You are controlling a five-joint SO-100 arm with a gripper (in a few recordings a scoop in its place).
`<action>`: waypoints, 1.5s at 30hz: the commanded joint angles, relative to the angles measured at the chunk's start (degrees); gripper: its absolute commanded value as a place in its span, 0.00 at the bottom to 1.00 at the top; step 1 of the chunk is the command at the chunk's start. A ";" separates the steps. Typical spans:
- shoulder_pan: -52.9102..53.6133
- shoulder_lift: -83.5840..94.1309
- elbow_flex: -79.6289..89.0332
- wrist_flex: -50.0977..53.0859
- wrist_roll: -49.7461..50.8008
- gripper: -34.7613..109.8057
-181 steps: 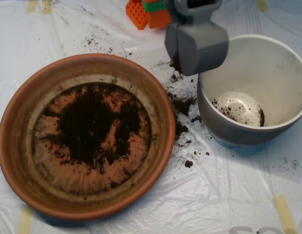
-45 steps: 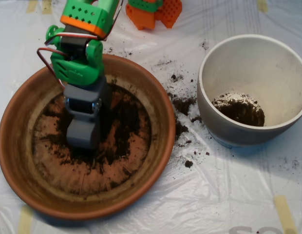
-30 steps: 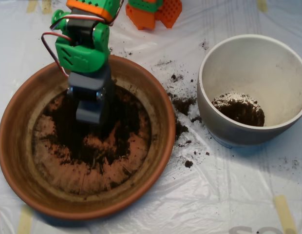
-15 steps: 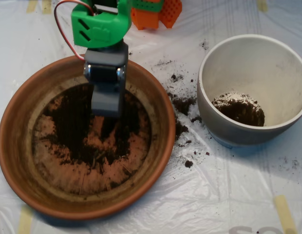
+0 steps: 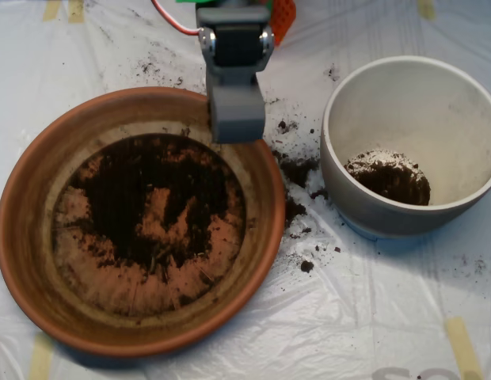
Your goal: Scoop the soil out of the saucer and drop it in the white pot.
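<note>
The scoop (image 5: 237,119) hung over the saucer's (image 5: 28,190) upper rim, and its two halves looked pressed together, though whether any earth sat between them was shut from sight by the grey shell. I judged it was held there, up off the dish, because it was on its way across to the pot (image 5: 467,87). Most of the soil (image 5: 131,206) lay below and to the left of the jaws, a dark patch on the saucer floor with bare orange showing through. A smaller heap sat in the pot bottom, to the right of the jaws and a little below them. Between the two, just right of the jaws, spilled crumbs (image 5: 297,170) dotted the plastic sheet (image 5: 372,317). The arm above the scoop was cut off by the frame's top edge.
</note>
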 commanded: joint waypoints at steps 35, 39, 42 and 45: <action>-31.03 -19.78 -42.36 13.45 -0.79 0.33; -30.85 -17.75 -38.67 12.83 -1.23 0.38; -30.59 -17.23 -37.09 12.74 -1.23 0.39; -30.50 -16.79 -36.04 12.92 -1.23 0.41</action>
